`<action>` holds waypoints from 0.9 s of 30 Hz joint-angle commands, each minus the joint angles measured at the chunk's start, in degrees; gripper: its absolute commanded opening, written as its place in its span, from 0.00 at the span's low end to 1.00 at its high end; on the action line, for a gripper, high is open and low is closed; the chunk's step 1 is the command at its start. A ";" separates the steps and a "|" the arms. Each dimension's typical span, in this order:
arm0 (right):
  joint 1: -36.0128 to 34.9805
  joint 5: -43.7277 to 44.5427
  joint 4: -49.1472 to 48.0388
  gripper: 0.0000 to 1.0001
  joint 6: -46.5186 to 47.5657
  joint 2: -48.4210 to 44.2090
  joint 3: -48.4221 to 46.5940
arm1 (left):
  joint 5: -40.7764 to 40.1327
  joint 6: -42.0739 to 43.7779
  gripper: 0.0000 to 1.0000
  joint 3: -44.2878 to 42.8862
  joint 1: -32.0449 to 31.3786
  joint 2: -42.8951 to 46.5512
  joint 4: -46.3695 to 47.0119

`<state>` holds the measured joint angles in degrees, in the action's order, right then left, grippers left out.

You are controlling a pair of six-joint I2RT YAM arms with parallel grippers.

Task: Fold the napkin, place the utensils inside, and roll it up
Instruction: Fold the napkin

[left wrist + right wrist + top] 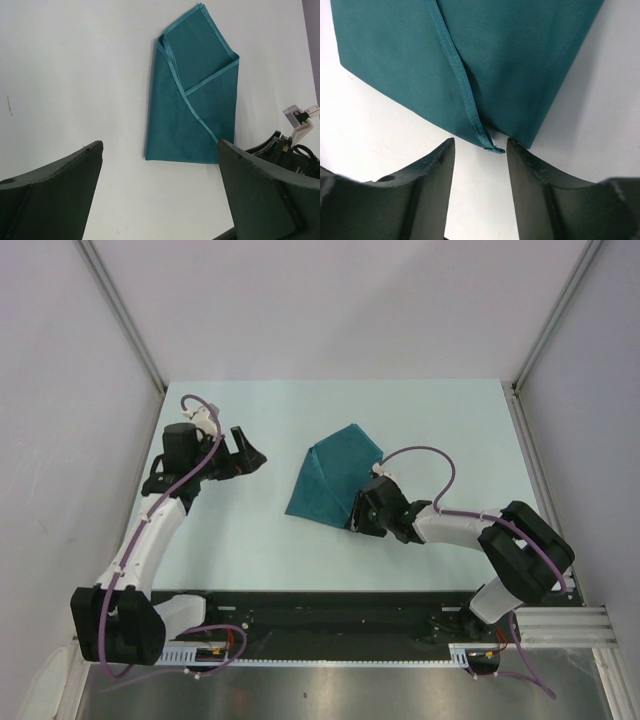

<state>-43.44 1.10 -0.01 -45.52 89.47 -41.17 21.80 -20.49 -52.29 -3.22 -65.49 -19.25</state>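
The teal napkin [333, 476] lies folded into a wedge in the middle of the table; its flaps overlap in the left wrist view [192, 95]. My right gripper [362, 520] is closing at the napkin's near edge. In the right wrist view the hemmed corner [490, 145] lies just between the fingertips [445, 155], which are closing on it. My left gripper [248, 453] is open and empty, left of the napkin and apart from it. No fork shows in any view.
The pale table [240, 540] is walled by white panels at the back and sides. A black rail [330, 615] runs along the near edge by the arm bases.
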 commanded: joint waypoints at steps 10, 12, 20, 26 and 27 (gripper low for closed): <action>0.11 1.97 5.72 0.23 0.25 -0.08 -2.51 | 4.21 0.54 1.00 -0.53 1.55 -0.60 2.81; 0.11 2.06 5.81 0.19 0.34 -0.53 -2.86 | 4.39 0.54 1.00 -0.44 1.82 -0.69 2.81; 0.72 0.74 4.67 0.01 2.09 -0.53 -4.88 | 4.91 0.36 1.00 0.09 2.34 -0.34 3.16; 2.31 1.36 5.54 0.00 4.12 -2.11 -6.91 | 5.70 0.10 1.00 0.44 2.70 -0.42 3.34; 2.92 1.62 5.90 0.00 4.56 -2.20 -7.08 | 5.79 0.10 1.00 0.44 2.78 -0.51 3.34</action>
<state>-41.87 1.26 5.61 -43.18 89.52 -45.32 25.87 -20.49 -52.18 -1.23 -66.11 -18.04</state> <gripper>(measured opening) 0.011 0.996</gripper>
